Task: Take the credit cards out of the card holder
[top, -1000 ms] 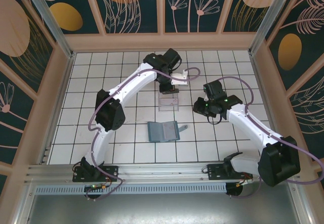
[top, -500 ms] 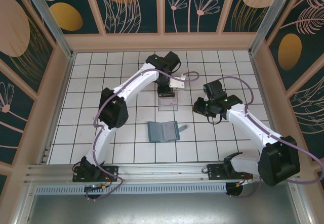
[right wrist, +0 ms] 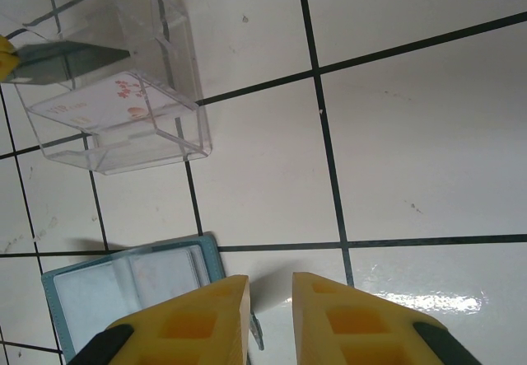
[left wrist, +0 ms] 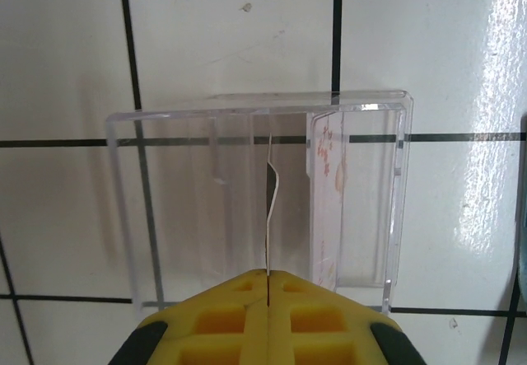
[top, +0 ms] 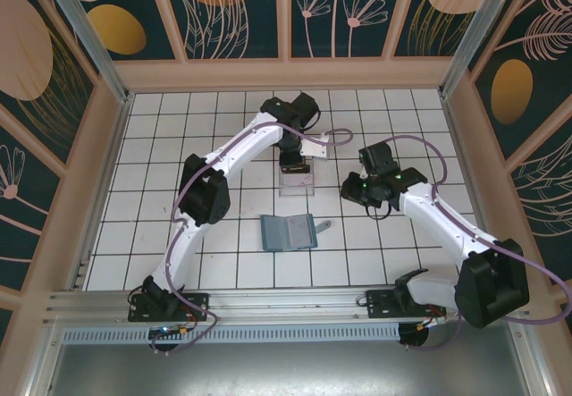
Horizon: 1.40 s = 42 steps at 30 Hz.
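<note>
- I worked over a white tiled table with dark grout lines, boxed in by wood-framed wall panels painted dark teal with pale flowers.
- The clear tray sat near the middle of the tiles, and the card holder lay just in front of it. Both were well apart from the walls, with bare tile on every side.
- The card holder lay open and flat with its grey-blue inside up. Its long axis ran left to right, and its strap tab pointed right.
- The left gripper was pinched tight on one credit card. It held the card on edge over the tray's middle, long axis running away from the fingers.
- A second card with red print lay inside the tray.
- The right gripper hung above bare tile, behind and to the right of the holder, with a narrow gap between its fingers and nothing in them.
</note>
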Motion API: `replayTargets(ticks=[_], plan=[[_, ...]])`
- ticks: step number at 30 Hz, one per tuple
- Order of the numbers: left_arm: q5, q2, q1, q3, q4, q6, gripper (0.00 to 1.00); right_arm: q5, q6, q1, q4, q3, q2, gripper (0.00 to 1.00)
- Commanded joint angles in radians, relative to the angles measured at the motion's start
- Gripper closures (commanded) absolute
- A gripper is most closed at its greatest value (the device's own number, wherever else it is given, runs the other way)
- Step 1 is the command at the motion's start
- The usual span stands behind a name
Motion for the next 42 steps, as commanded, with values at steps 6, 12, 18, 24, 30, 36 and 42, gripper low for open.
replayTargets(ticks=[6,12,18,24,30,36,42], plan=[[0.038,0.049,0.008,0.057,-0.060,0.033,1.00,-0.009,-0.004,-0.006,-0.004,0.008,0.024,0.79],[0.041,0.070,0.008,0.082,-0.064,0.032,0.98,-0.012,-0.010,-0.005,-0.004,0.014,0.043,0.79],[-0.009,0.071,0.008,0.115,-0.040,0.035,0.81,-0.012,-0.016,-0.005,-0.002,0.023,0.054,0.79],[-0.057,0.048,0.008,0.111,0.029,0.040,0.74,-0.014,-0.010,-0.006,0.002,0.020,0.049,0.79],[-0.078,0.044,0.008,0.099,0.056,0.036,0.69,-0.012,-0.008,-0.006,-0.001,0.019,0.041,0.79],[-0.056,0.007,0.008,0.064,0.089,0.008,0.71,-0.028,-0.002,-0.005,0.010,0.018,0.038,0.79],[-0.008,-0.106,0.008,-0.088,0.192,-0.076,0.72,-0.051,-0.008,0.013,0.029,0.017,0.065,0.78]])
